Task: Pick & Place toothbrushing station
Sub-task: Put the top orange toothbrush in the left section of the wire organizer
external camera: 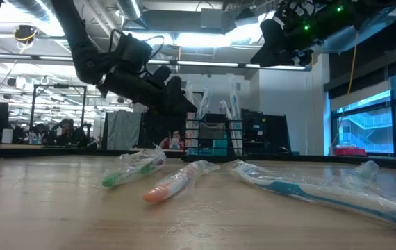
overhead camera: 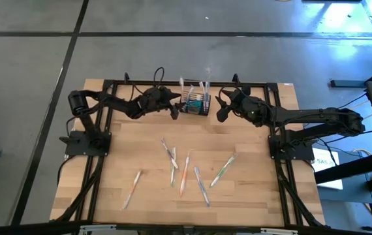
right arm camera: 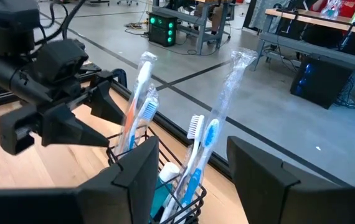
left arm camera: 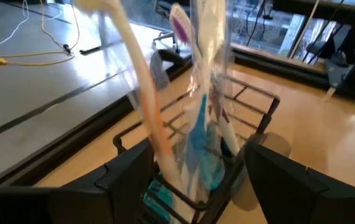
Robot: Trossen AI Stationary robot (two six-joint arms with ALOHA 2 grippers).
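The toothbrushing station, a small black wire caddy [overhead camera: 194, 106] [external camera: 215, 135], stands on its base near the table's far edge. Several wrapped toothbrushes [right arm camera: 141, 93] stick up out of it, and teal tubes [left arm camera: 212, 174] lie in its bottom. My left gripper [overhead camera: 175, 108] [left arm camera: 196, 155] is open at the caddy's left side, one finger on either side of the caddy's end. An orange-handled brush [left arm camera: 152, 124] leans close to one finger. My right gripper [overhead camera: 220, 111] [right arm camera: 193, 146] hangs open, raised above and to the right of the caddy, with nothing between its fingers. My left gripper comes at the caddy nearly level from the table's left, its fingers spread wide. The orange-handled brush's shaft [left arm camera: 159, 146] runs right along the inner edge of one finger [left arm camera: 134, 168]; whether they touch, I cannot tell.
Several wrapped toothbrushes [overhead camera: 185, 173] lie loose on the middle and near part of the wooden table, one far left [overhead camera: 132, 188] and one right [overhead camera: 222, 170]. A black frame rail [overhead camera: 140, 83] runs along the far edge behind the caddy.
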